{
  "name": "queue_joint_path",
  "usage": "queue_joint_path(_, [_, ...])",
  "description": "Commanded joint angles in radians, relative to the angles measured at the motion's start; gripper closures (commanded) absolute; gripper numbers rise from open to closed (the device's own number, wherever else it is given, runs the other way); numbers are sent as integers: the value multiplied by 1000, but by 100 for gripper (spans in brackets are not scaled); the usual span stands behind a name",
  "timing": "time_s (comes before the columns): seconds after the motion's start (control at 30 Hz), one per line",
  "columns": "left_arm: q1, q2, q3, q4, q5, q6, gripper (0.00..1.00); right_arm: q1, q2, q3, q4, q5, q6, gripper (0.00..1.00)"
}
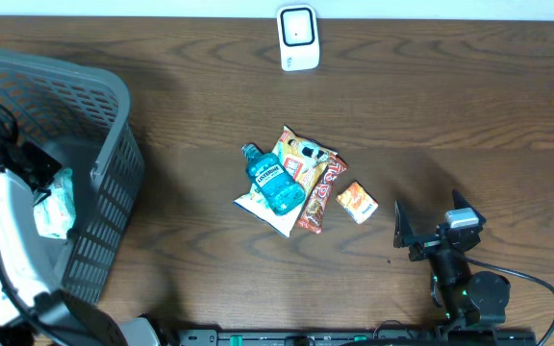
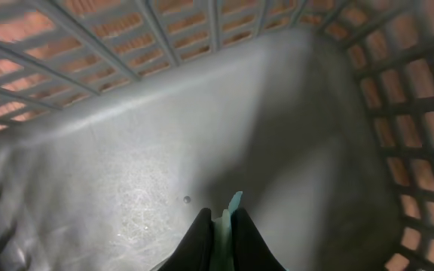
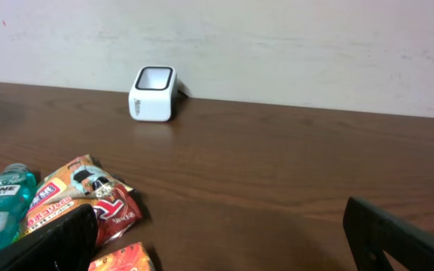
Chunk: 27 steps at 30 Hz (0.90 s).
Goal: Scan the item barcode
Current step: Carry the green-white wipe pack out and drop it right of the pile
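I read left gripper [image 2: 221, 220] pinched shut on the pale green packet [image 2: 230, 205] high above the basket's floor, probably for drop-off; right gripper [image 3: 218, 218] gapes empty near the snack pile [image 1: 296, 183].

Dark wood table [image 1: 469, 106], grey basket [image 1: 118, 183], white scanner [image 1: 298, 38], snack packets [image 1: 317, 192], small orange packet [image 1: 358, 202]

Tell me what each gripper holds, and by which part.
The left gripper is shut on a pale green packet, pinching its thin edge, inside the grey basket. The right gripper is open and holds nothing.
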Motion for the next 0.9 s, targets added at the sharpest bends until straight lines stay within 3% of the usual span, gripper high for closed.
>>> queue_joint_path(0.0, [-2, -122, 3, 7, -5, -11, 93, 8, -1, -1, -4, 4, -4, 1])
queue_joint_path(0.17, [-2, -283, 3, 8, 79, -31, 93, 8, -1, -1, -4, 4, -4, 1])
queue_joint_path(0.33, [-2, -446, 3, 14, 261, -60, 93, 8, -1, -1, -4, 4, -4, 1])
queue_joint_path(0.6, [-3, -703, 3, 98, 478, -276, 93, 8, -1, -1, -4, 4, -4, 1])
queue_joint_path(0.87, [-106, -771, -1, 123, 721, -325, 93, 8, -1, -1, -4, 3, -4, 1])
